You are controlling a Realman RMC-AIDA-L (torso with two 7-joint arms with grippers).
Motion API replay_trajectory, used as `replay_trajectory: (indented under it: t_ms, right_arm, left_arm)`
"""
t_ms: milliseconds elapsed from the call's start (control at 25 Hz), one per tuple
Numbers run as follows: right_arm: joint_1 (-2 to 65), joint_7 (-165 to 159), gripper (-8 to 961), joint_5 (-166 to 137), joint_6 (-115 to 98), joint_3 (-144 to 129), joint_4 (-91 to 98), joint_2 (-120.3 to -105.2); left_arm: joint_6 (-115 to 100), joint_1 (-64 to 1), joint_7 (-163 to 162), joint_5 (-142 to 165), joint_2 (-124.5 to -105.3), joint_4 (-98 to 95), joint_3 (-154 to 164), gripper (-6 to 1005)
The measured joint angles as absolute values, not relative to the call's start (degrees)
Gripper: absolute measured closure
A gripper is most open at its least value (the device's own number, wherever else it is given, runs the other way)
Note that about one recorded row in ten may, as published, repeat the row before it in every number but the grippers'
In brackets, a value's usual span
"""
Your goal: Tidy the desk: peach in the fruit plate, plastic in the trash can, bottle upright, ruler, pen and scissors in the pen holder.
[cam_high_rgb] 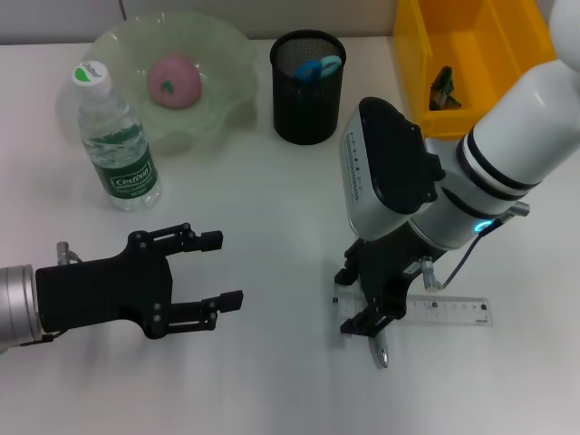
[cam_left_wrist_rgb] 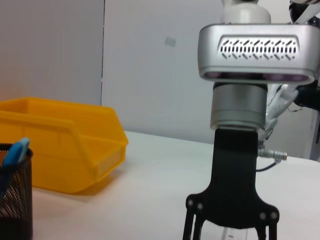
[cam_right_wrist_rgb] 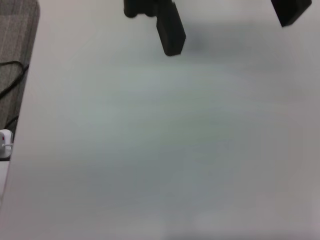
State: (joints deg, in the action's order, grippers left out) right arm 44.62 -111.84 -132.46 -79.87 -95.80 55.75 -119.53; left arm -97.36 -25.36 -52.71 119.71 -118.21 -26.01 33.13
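Observation:
A pink peach point(cam_high_rgb: 174, 80) lies in the green fruit plate point(cam_high_rgb: 227, 54). The water bottle point(cam_high_rgb: 118, 145) stands upright beside the plate. Blue scissors point(cam_high_rgb: 317, 68) point(cam_left_wrist_rgb: 15, 152) stick out of the black mesh pen holder point(cam_high_rgb: 308, 100) point(cam_left_wrist_rgb: 12, 200). Dark crumpled plastic point(cam_high_rgb: 444, 91) lies in the yellow bin point(cam_high_rgb: 426, 45) point(cam_left_wrist_rgb: 60, 145). The clear ruler point(cam_high_rgb: 449, 313) lies flat at the front right. My right gripper point(cam_high_rgb: 355, 299) point(cam_left_wrist_rgb: 230, 235) stands open over the ruler's left end. A silver pen tip point(cam_high_rgb: 381, 352) pokes out just in front of it. My left gripper point(cam_high_rgb: 222, 270) hovers open at the front left, holding nothing.
White tabletop point(cam_high_rgb: 272, 199) lies between the two arms. The right arm's white body covers part of the table in front of the yellow bin. In the right wrist view, dark fingers point(cam_right_wrist_rgb: 170, 30) show far off and the table edge runs beside grey floor point(cam_right_wrist_rgb: 15, 45).

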Motion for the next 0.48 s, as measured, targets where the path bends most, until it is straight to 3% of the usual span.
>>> replay_trajectory:
  t_ms: [120, 480]
  right_arm:
    - [44.8, -111.86, 162, -132.45, -79.14, -95.93, 54.85, -119.53]
    - [44.56, -112.3, 493, -132.26, -80.47, -94.94, 56.2, -119.57]
  left_arm:
    - [-97.45, -25.36, -52.72, 119.38, -118.21, -26.0, 33.13, 211]
    - [-98.2, -25.38, -52.91, 118.56, -118.21, -26.12, 33.13, 211]
